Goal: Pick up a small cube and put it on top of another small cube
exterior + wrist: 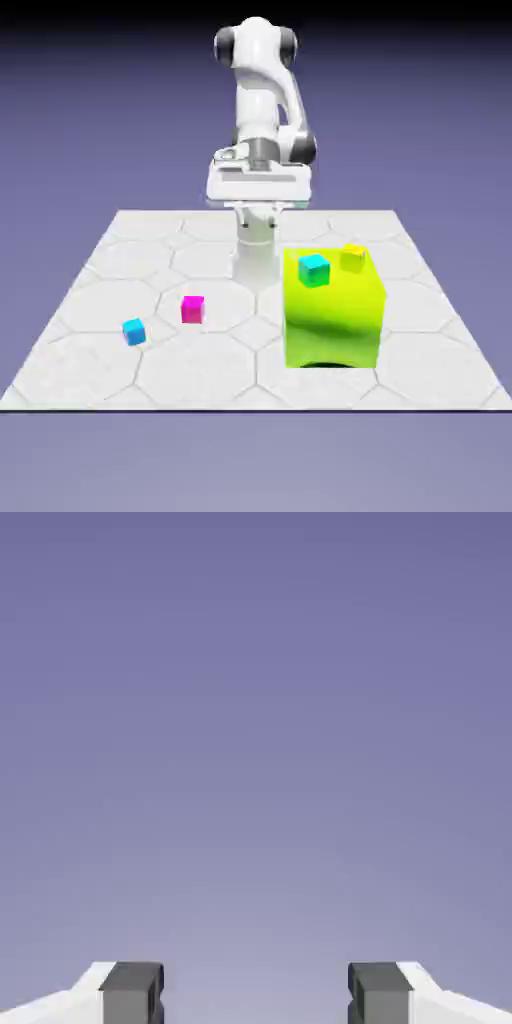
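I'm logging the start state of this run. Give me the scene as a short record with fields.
gripper: open, empty, sees only backdrop
magenta cube: on table, apart from the others
yellow cube: on top of green block
cyan cubes: one on the block, beside yellow; one on the table, at the exterior view's left
stack: not begun

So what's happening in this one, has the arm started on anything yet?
Nothing is handled yet. The tool is open and empty, seeing only the backdrop. The magenta cube sits on the table, a cyan cube nearby. The yellow cube and another cyan cube rest atop the lime-green block.
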